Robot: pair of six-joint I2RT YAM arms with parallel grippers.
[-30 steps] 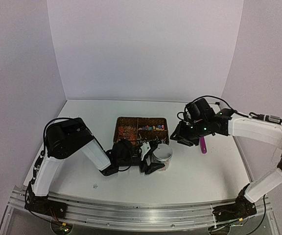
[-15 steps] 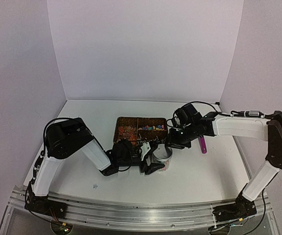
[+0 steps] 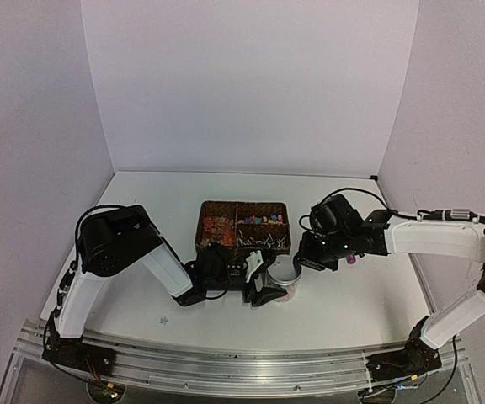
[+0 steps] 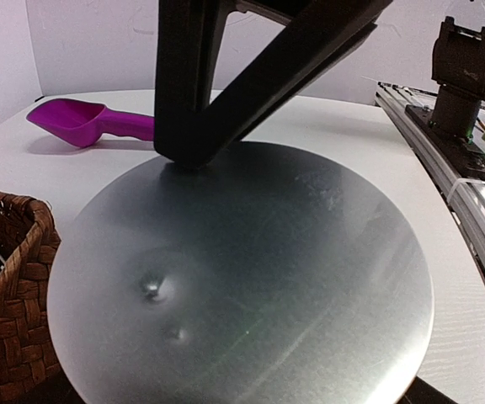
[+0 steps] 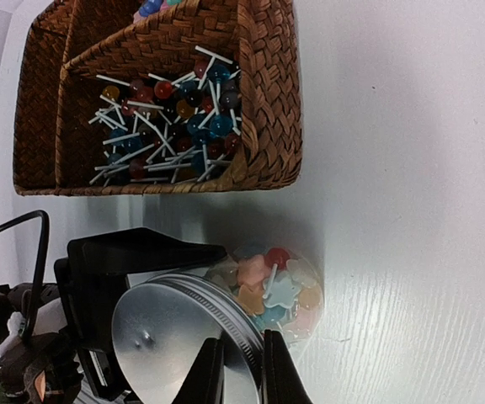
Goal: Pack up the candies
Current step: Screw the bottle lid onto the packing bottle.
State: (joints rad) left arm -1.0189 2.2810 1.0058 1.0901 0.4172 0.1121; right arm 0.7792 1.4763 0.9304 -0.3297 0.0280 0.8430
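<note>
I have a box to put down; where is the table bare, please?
Bare: the far strip between basket and back wall; the near patch right of the jar. Crowded: between left tool, right tool and scoop.

I see a white table (image 3: 158, 202) boxed in by plain pale lilac walls (image 3: 251, 84) on three sides, even light, aluminium rail (image 3: 226, 364) along near edge.
</note>
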